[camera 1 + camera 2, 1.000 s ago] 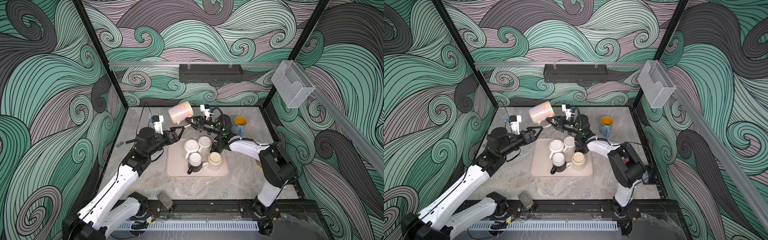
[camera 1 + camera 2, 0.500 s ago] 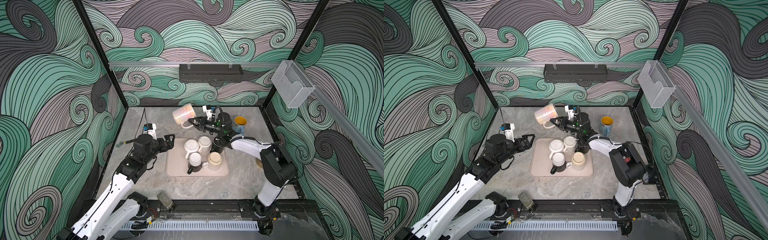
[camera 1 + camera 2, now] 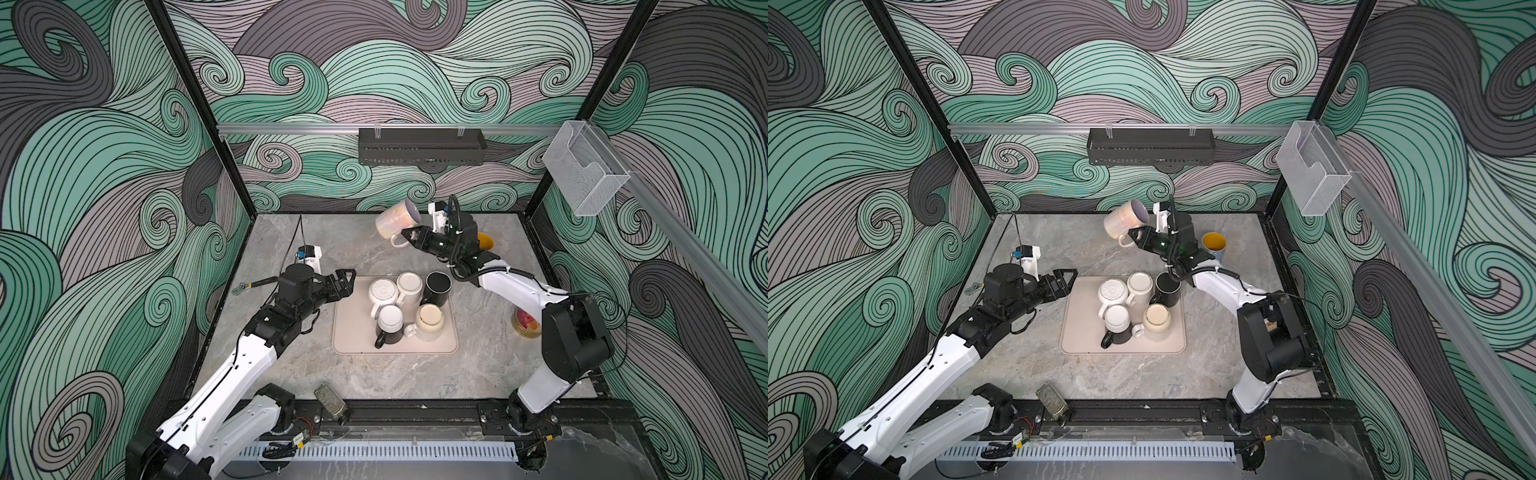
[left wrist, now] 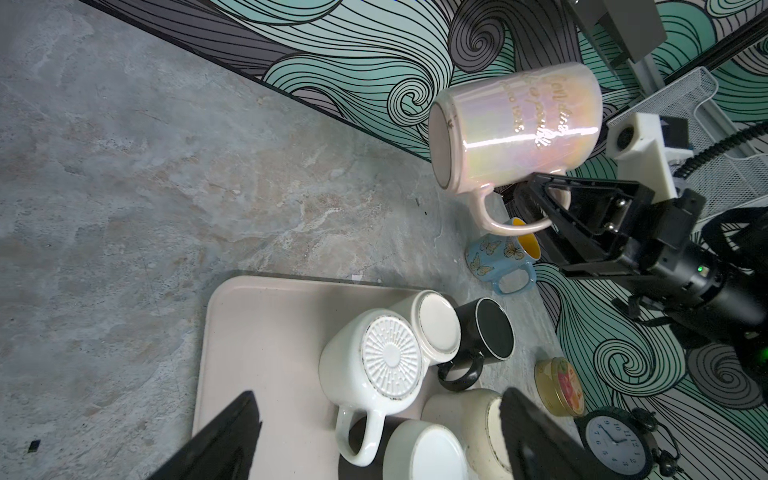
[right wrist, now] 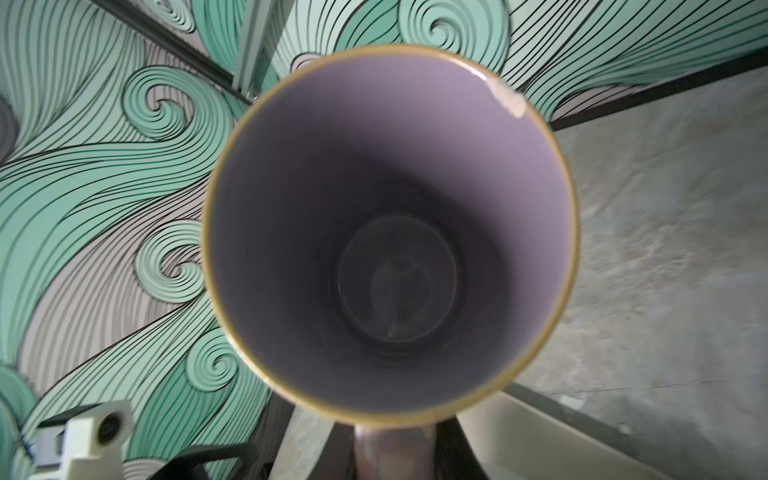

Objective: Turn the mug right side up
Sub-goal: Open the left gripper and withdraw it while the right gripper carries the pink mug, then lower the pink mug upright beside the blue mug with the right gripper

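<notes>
A pearly pink mug (image 3: 395,222) (image 3: 1124,223) (image 4: 515,129) hangs in the air over the back of the table. It is tilted on its side, base to the left, purple inside facing up and right. My right gripper (image 3: 408,236) (image 3: 1136,236) (image 4: 536,201) is shut on the mug's handle. In the right wrist view the mug's mouth (image 5: 390,232) fills the frame, with the gripper (image 5: 395,453) clamped on the handle below it. My left gripper (image 3: 347,280) (image 3: 1069,279) (image 4: 379,395) is open and empty at the left edge of the beige tray (image 3: 353,332).
Several mugs stand upside down on the tray (image 3: 1079,332), among them a white ribbed-bottom one (image 3: 383,291) and a black one (image 3: 437,286). A blue butterfly mug (image 3: 484,241) stands upright behind my right arm. A candle tin (image 3: 525,322), a wrench (image 3: 249,284) and a clock (image 4: 615,436) lie around.
My left gripper has drawn back from the mug and dropped to the tray's left edge. The right gripper has carried the mug to the right and turned its mouth upward.
</notes>
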Action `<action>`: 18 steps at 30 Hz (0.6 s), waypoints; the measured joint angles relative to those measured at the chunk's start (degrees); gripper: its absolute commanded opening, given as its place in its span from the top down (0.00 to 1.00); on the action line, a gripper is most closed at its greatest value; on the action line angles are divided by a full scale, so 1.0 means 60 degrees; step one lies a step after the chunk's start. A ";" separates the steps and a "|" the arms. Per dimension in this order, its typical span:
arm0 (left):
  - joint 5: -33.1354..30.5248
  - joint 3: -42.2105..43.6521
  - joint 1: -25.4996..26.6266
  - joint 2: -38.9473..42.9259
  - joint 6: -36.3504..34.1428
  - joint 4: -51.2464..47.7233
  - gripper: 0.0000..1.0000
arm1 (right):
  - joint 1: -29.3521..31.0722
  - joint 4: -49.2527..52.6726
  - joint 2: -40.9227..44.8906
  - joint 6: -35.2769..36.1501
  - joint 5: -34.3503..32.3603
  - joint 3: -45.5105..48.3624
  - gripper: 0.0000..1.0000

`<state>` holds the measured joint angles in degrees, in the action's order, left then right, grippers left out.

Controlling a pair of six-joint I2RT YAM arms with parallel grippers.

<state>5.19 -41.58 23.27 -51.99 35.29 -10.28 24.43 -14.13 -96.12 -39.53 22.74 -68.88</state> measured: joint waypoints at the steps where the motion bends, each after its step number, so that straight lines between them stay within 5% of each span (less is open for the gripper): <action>1: 0.0036 0.0004 0.0000 -0.0018 0.0004 0.0018 0.09 | -0.0091 0.0335 0.0000 0.0291 -0.0259 -0.0142 1.00; 18: 0.0280 0.0029 0.0000 -0.0044 0.0087 0.0364 0.09 | -0.0379 0.5002 -0.1217 0.3985 -0.4018 -0.2750 1.00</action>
<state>6.87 -41.41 23.27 -52.25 35.81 -8.10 22.15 15.88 -103.42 -15.62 -1.37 -85.38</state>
